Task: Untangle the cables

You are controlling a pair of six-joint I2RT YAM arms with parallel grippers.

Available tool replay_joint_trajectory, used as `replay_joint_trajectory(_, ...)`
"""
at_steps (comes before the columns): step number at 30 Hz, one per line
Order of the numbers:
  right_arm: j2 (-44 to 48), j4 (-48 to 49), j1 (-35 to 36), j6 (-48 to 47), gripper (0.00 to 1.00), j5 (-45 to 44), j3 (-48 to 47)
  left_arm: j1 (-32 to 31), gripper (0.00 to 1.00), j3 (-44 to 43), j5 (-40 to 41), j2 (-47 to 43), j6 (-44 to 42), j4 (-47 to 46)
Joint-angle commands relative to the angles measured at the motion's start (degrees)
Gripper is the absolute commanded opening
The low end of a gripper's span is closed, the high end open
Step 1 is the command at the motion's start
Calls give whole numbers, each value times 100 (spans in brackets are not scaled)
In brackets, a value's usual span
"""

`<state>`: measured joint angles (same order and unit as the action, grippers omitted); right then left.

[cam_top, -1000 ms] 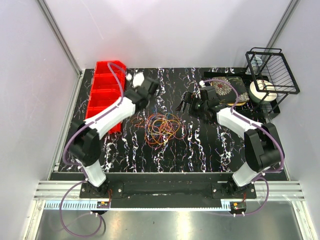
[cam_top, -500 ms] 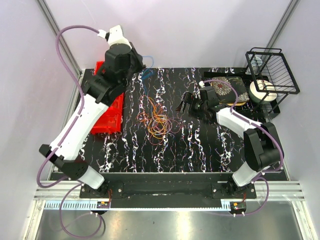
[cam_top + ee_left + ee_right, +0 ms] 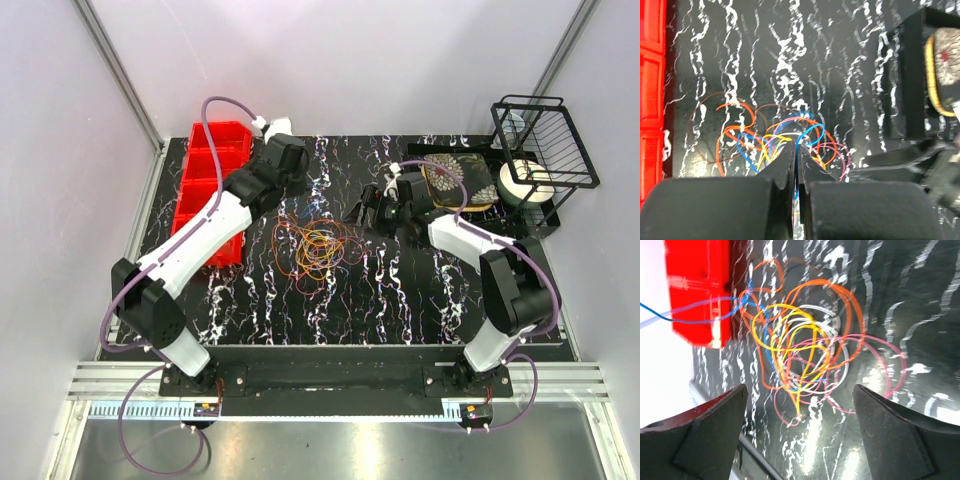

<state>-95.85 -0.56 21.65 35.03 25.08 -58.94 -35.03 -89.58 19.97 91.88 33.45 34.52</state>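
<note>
Cables (image 3: pixel 318 250) tangled beside red bin (image 3: pixel 192 215), left hand (image 3: pixel 795 146) pinching blue strand (image 3: pixel 813 131), right hand (image 3: pixel 799 392) spread wide

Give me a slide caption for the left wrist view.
Left end effector pinched shut on a blue strand of the tangled cables on the marbled black table, red bin at left.

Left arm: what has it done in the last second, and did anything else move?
It swung up and back, stretching the cables by a blue cable, then came down again; the left pincer is shut on that cable and the pile has settled back. The right pincer, open, edged slightly left. The red bins stayed put.
</note>
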Motion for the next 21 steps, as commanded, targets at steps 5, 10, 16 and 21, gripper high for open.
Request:
replay_joint_trajectory(5, -460, 249, 586, -259, 86, 682, -636, -13, 0, -499, -291, -47, 65, -385)
replay_joint_trajectory(10, -715, 609, 840, -312, 87, 779, -724, -13, 0, -481, -406, -152, 144, -385)
replay_joint_trajectory(16, -1102, 636, 867, -189, 75, 770, -1076, -13, 0, -394, -581, -328, 241, -455)
replay_joint_trajectory(21, -1409, 496, 973, -250, 69, 621, -1418, -13, 0, -271, -678, -451, 293, -560)
